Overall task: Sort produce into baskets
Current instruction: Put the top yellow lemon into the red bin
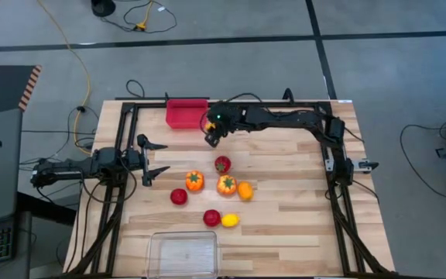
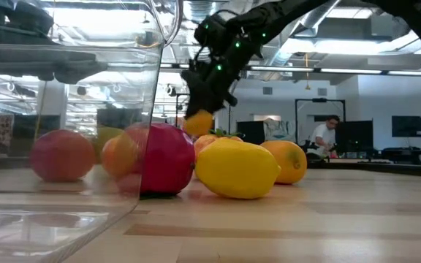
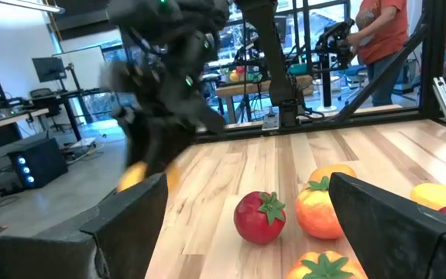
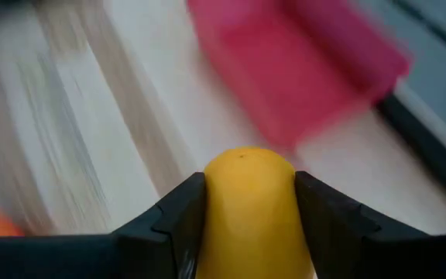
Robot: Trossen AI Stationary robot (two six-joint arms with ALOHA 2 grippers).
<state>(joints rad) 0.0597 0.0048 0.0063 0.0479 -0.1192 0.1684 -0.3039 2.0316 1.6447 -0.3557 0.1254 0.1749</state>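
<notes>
A: How many pieces do you count?

B: Eight. Seven on the table (image 1: pixel 300 201): three red, two orange with green stems, one plain orange (image 1: pixel 245 191), one lemon (image 1: pixel 230 220). The eighth, a yellow fruit (image 4: pixel 246 205), is clamped between the right gripper's (image 1: pixel 212 132) fingers.

A: And the baskets?

B: Two. The red bin (image 1: pixel 186 113) lies just beside that gripper, at the table's far edge. The clear bin (image 1: pixel 182 253) is well apart from it, at the near edge.

A: Room to move?

B: Bare wood between gripper and red bin; the nearest tomato (image 1: pixel 222 164) sits below it, toward the cluster.

A: The other arm?

B: The left gripper (image 1: pixel 155 159) waits spread wide at the left side.
</notes>
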